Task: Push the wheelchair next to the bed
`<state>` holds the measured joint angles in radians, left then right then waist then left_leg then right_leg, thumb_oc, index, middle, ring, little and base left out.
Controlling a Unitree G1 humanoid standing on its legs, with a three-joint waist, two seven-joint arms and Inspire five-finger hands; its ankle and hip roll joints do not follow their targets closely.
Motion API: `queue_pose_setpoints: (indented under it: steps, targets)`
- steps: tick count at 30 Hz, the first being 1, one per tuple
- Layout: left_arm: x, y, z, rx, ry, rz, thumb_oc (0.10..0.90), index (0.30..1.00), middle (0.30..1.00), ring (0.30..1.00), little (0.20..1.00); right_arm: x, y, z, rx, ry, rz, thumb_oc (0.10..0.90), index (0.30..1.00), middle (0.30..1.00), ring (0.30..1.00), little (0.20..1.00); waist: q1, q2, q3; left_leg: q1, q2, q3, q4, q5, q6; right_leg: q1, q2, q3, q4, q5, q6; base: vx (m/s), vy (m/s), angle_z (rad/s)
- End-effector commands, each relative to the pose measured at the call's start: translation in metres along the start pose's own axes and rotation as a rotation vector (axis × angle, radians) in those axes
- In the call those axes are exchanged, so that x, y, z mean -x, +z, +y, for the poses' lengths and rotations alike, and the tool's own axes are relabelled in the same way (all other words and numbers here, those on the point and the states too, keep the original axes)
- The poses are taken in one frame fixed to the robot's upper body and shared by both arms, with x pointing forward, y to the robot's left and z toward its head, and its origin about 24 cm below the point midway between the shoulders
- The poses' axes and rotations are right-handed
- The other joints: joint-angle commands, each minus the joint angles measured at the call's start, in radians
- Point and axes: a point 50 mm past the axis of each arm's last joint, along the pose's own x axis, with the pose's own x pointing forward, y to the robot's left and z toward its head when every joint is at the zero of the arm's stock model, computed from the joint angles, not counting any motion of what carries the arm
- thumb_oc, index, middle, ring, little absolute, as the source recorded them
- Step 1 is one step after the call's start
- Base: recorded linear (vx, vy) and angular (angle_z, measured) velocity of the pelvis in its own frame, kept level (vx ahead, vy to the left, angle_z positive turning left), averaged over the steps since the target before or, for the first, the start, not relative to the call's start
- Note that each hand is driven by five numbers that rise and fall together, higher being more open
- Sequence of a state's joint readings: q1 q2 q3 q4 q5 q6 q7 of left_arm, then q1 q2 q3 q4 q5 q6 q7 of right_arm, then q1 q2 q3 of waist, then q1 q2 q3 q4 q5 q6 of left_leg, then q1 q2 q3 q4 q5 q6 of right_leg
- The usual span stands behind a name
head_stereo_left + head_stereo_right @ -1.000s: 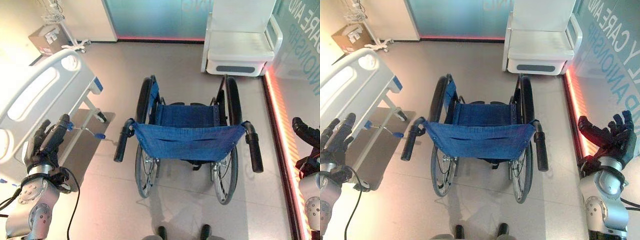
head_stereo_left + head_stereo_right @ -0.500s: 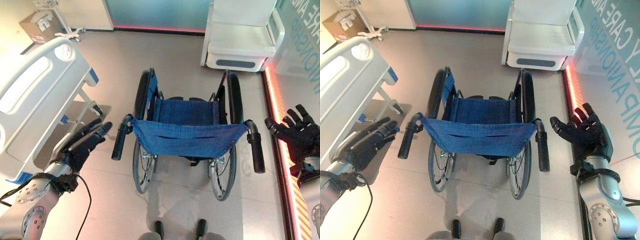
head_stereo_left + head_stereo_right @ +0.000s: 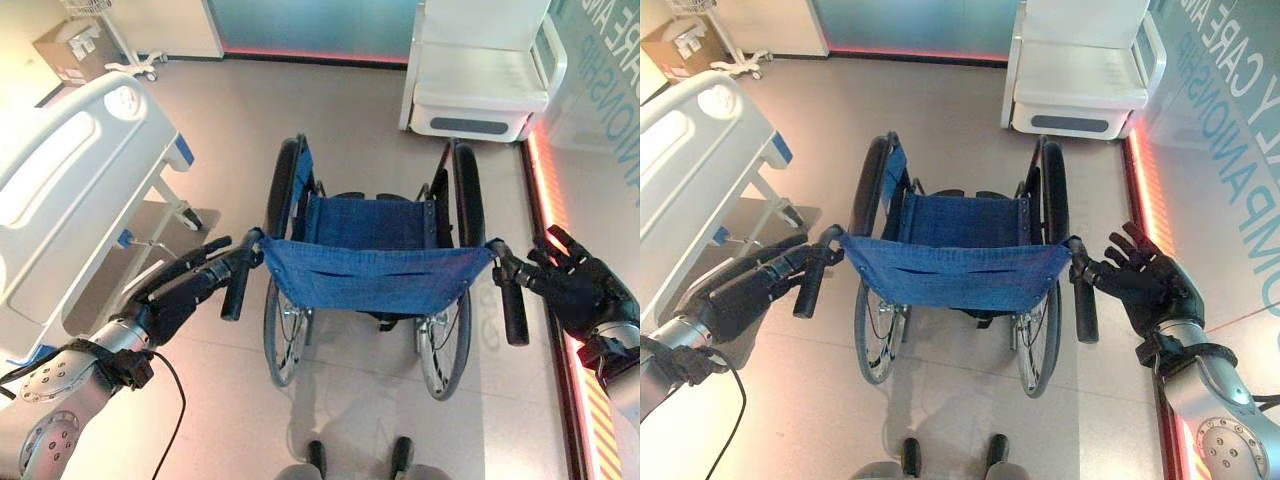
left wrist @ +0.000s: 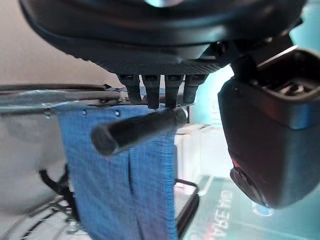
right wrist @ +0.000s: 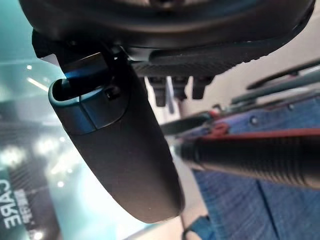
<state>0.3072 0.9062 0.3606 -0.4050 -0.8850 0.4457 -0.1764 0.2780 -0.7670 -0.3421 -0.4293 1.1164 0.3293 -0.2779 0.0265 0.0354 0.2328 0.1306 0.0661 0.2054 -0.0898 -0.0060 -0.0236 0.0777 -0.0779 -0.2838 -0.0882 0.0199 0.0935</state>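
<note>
A wheelchair [image 3: 372,268] with a blue fabric seat and back stands in the middle of the floor, its back towards me. My left hand [image 3: 178,292] is open, its straight fingers reaching the left push handle [image 3: 236,290]. In the left wrist view that black handle [image 4: 135,131] lies just past the fingers [image 4: 150,92], with the thumb [image 4: 270,145] apart. My right hand [image 3: 1148,288] is open with spread fingers right beside the right push handle [image 3: 1083,300]. The right wrist view has this handle [image 5: 260,160] close under the palm. The white bed [image 3: 70,170] stands at the left.
A white armchair [image 3: 485,80] stands at the back right against a glass wall. A cardboard box [image 3: 75,50] and a wheeled stand base [image 3: 135,68] sit at the back left. A lit strip [image 3: 550,200] runs along the right wall's foot.
Both hands have moved inward from the sides to the wheelchair's push handles. The wheelchair has stayed in place.
</note>
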Motion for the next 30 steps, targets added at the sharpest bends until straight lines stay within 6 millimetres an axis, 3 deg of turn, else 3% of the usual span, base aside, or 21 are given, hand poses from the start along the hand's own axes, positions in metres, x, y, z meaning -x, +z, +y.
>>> queue_pose_setpoints:
  steps: [1, 5, 11, 26, 30]
  targets:
    - [0.002, 0.046, -0.013, -0.089, -0.135, -0.164, 0.800, 0.900, 0.900, 0.900, 0.900, -0.001, 0.037, 0.026, 0.039, 0.168, -0.153, 0.800, 0.900, 0.900, 0.900, 0.900, -0.016, -0.039, -0.059, -0.039, -0.015, 0.057, 0.003, 0.007, -0.014, 0.012, -0.029, -0.001, 0.001, 0.009, 0.055, 0.00, 0.000, 0.00]
    - [0.000, 0.042, -0.018, -0.088, -0.182, -0.117, 0.800, 0.900, 0.900, 0.900, 0.900, -0.001, 0.036, 0.030, 0.061, 0.196, -0.130, 0.800, 0.900, 0.900, 0.900, 0.900, -0.019, -0.038, -0.061, -0.036, -0.015, 0.060, 0.002, 0.006, -0.013, 0.013, -0.027, 0.000, 0.001, 0.009, 0.056, 0.00, 0.000, 0.00]
    - [0.002, 0.041, -0.020, -0.237, -0.242, -0.028, 0.800, 0.900, 0.900, 0.900, 0.900, 0.000, 0.040, 0.031, 0.138, 0.197, -0.098, 0.800, 0.900, 0.900, 0.900, 0.900, -0.022, -0.034, -0.062, -0.036, -0.015, 0.062, 0.002, 0.008, -0.014, 0.013, -0.027, 0.004, 0.001, 0.009, 0.059, 0.00, 0.000, 0.00]
    - [0.018, 0.064, 0.008, -0.547, -0.101, 0.078, 0.800, 0.900, 0.900, 0.900, 0.900, 0.001, 0.053, 0.020, 0.161, 0.104, -0.099, 0.800, 0.900, 0.900, 0.900, 0.900, -0.020, -0.019, -0.066, -0.027, -0.015, 0.064, 0.002, 0.005, -0.010, 0.022, -0.032, -0.003, 0.001, 0.007, 0.064, 0.00, 0.000, 0.00]
    - [0.023, 0.061, 0.012, -0.511, -0.099, 0.117, 0.800, 0.900, 0.900, 0.900, 0.900, 0.003, 0.052, 0.014, 0.208, 0.048, -0.102, 0.800, 0.900, 0.900, 0.900, 0.900, -0.019, -0.018, -0.072, -0.025, -0.016, 0.063, 0.002, 0.003, -0.010, 0.026, -0.033, -0.008, 0.001, 0.004, 0.065, 0.02, 0.004, 0.00]
